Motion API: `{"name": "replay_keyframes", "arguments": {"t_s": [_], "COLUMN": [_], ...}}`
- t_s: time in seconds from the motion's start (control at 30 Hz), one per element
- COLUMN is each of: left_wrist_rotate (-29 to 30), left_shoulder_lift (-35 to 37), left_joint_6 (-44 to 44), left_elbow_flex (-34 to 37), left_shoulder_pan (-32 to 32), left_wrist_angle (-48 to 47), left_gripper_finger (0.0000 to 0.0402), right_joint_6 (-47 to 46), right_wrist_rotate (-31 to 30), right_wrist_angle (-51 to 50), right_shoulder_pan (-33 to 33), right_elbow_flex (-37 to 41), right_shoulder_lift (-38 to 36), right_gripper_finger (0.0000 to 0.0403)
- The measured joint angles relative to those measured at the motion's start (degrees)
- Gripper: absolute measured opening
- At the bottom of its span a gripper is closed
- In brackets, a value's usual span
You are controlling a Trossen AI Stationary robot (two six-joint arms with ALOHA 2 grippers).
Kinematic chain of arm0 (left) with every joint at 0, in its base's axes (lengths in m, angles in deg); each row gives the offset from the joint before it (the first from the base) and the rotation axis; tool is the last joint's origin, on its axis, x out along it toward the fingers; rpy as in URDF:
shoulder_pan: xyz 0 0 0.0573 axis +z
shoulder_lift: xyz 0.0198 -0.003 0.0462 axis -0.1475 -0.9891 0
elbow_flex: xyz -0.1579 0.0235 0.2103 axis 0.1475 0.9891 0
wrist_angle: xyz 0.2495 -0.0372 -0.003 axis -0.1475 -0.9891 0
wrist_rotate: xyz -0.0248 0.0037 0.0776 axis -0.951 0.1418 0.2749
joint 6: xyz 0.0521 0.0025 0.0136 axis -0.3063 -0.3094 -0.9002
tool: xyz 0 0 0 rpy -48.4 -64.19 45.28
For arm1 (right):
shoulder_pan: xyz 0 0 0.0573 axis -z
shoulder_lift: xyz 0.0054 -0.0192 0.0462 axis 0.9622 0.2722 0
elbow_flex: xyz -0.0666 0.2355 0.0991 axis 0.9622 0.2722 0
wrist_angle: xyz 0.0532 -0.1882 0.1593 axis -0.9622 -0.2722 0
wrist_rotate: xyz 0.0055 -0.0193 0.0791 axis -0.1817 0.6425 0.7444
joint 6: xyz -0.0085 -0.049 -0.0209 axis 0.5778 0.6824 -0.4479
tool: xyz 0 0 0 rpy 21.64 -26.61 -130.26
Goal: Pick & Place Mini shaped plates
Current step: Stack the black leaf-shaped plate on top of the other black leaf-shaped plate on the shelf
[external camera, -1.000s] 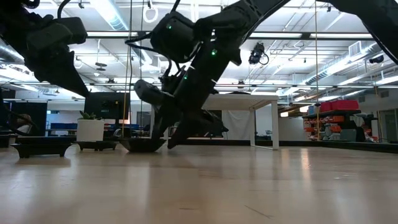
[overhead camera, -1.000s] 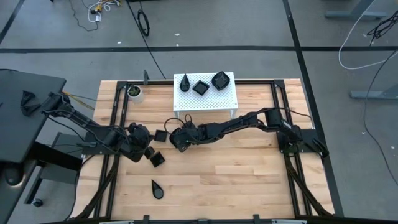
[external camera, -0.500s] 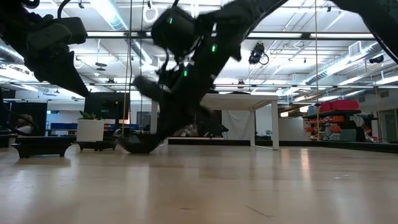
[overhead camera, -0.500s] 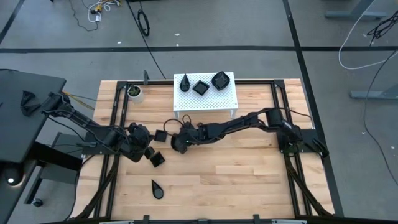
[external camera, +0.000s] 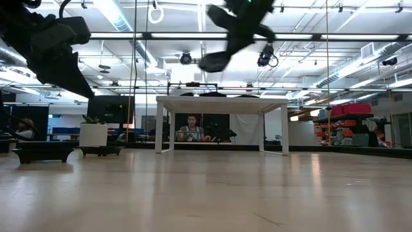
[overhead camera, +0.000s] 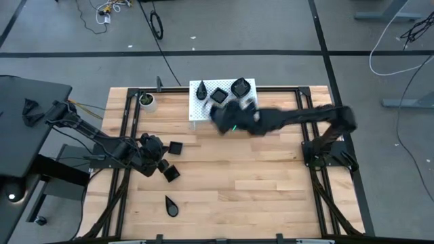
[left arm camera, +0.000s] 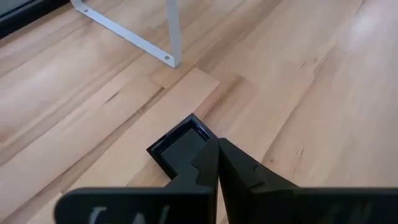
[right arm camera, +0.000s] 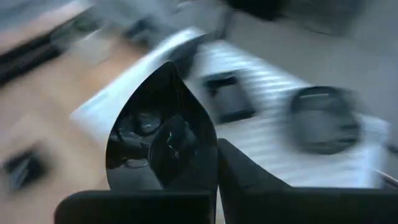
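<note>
R pincer (right arm camera: 217, 180) clamped on teardrop plate (right arm camera: 163, 134), raised over white rack (overhead camera: 249, 102) w/ three plates just ahead; L pincer (left arm camera: 217, 163) pinched shut, empty, square plate (left arm camera: 178, 148) just beyond tips on counter (overhead camera: 258, 190)

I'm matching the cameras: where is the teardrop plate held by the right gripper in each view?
Right wrist: teardrop plate centre, gripped.
Low: top centre, above the white stand.
High: blurred at right gripper, over the stand.
Left wrist: absent.
Landmark: the stand.
</note>
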Motion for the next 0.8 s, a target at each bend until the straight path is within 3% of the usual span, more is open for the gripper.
{"name": "replay_keyframes", "arguments": {"t_s": [0.2, 0.4, 0.6, 0.8], "left_wrist_rotate": [1.0, 1.0, 1.0, 1.0], "left_shoulder_lift": [0.0, 0.0, 0.0, 0.0], "left_joint_6": [0.0, 0.0, -0.1, -0.1], "left_elbow_flex": [0.0, 0.0, 0.0, 0.0], "left_shoulder_pan": [0.0, 0.0, 0.0, 0.0], "left_wrist_angle": [0.5, 0.7, 1.2, 1.6], "left_gripper_finger": [0.0016, 0.0016, 0.0016, 0.0016], "right_joint_6": [-7.7, -12.8, -15.8, -13.5], "right_wrist_rotate": [-0.8, 7.4, 9.4, 7.4], "right_wrist_angle": [14.5, 36.4, 43.2, 44.5], "right_shoulder_pan": [14.8, 23.1, 25.5, 25.7], "right_elbow_flex": [17.2, 31.8, 36.3, 37.0], "right_shoulder_lift": [-11.0, -14.3, -14.4, -14.5], "right_gripper_finger": [0.0004, 0.0004, 0.0018, 0.0086]}}
